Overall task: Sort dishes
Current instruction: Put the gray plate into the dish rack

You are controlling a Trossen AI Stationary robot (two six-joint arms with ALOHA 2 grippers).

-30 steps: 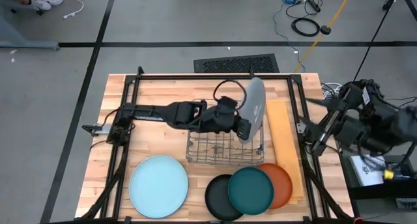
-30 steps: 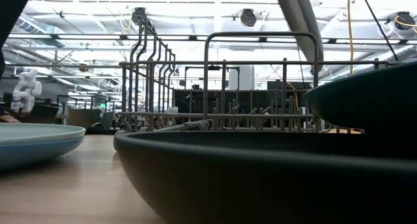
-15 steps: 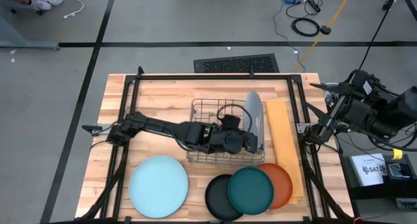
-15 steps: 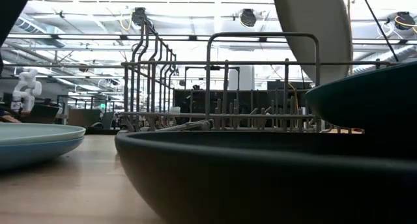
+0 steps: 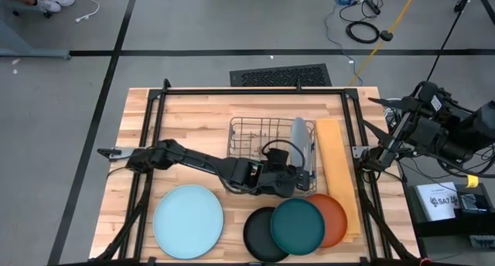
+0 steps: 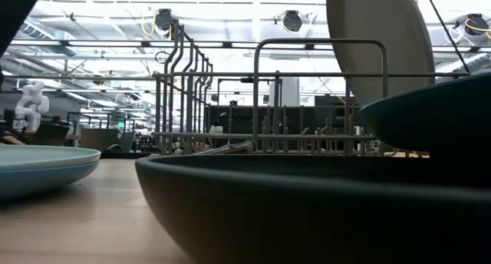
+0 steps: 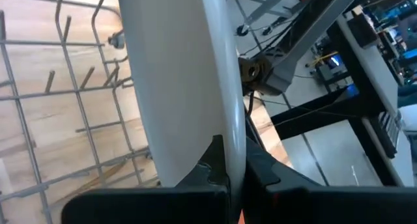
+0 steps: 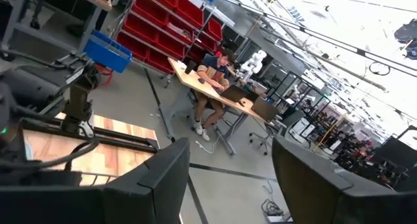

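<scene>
Now: grey plate on edge in rack

Left tool [image 7: 229, 178] is clamped on the rim of the grey plate [image 5: 300, 142], which stands on edge in the wire rack [image 5: 251, 136]. High view shows the pale blue plate [image 5: 188, 220], black plate [image 5: 259, 237], dark teal plate [image 5: 298, 226] and orange plate [image 5: 334, 218] on the desk [image 5: 193, 115]. Right tool [image 8: 228, 178] hangs parted beyond the desk's right edge, holding nothing.

The left arm stretches low across the worktop, its left gripper [image 5: 298, 181] clamped tight, while the right gripper [image 8: 228, 178], fingers spread, waits off to the side.
</scene>
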